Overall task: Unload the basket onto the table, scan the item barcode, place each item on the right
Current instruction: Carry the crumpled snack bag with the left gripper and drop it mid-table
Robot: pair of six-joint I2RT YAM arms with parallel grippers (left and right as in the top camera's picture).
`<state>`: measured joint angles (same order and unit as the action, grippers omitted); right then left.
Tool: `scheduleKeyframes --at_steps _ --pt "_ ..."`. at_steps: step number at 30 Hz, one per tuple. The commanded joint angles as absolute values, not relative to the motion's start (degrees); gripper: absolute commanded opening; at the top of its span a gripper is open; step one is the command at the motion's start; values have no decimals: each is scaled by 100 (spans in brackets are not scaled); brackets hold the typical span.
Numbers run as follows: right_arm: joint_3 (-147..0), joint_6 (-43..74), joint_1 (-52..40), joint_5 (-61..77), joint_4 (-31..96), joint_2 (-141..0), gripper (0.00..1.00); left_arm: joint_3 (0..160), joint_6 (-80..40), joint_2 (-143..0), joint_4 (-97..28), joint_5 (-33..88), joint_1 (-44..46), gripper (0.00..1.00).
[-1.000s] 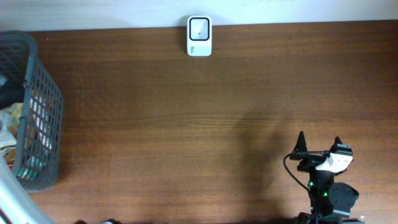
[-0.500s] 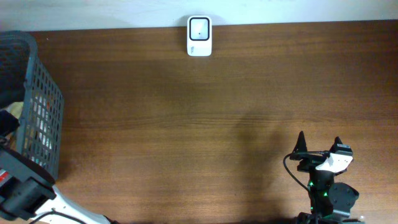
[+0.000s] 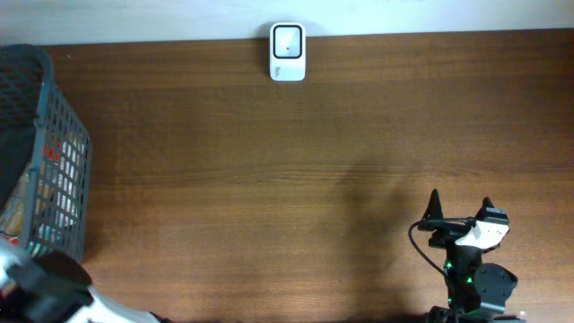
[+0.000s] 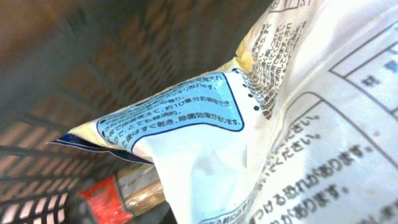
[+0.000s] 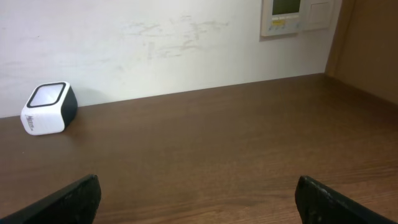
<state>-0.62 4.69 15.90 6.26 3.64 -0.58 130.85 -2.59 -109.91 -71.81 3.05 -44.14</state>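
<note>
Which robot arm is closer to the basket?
Left. The left arm reaches into the basket, by a packet; the right arm sits far across the table.

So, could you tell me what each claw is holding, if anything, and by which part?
Right claw: open, empty. Left claw: shut, in the basket with a printed packet against its camera; fingers hidden, so any hold cannot be told.
</note>
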Motion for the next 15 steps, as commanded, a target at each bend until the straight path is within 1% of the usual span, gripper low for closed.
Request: scheduleKeyframes --at_steps 1,3,5,6,8,12,13,15 --pt "-32 478 1616 593 388 -19 99 13469 -274 -9369 -7382 1485 -3944 0" --pt "-32 478 1616 596 390 -19 99 13467 -272 -8995 -7918 1481 -2895 0" --pt "-32 478 1616 596 388 -19 99 13172 -261 -9126 -8237 1457 -1568 0" --pt "-32 475 1616 593 388 -19 99 12685 51 -9271 -8088 1457 -768 0" --pt "-32 478 1616 596 388 -19 99 11695 311 -9596 -7465 1393 303 0" --pt "-32 478 1616 593 388 -19 99 10055 305 -10575 -5714 1393 1605 0" --pt "-32 478 1616 596 388 -19 99 9872 303 -10886 -5476 1372 1841 0" --pt "-32 478 1616 596 388 -19 99 9762 -202 -11550 -5363 1066 2165 0"
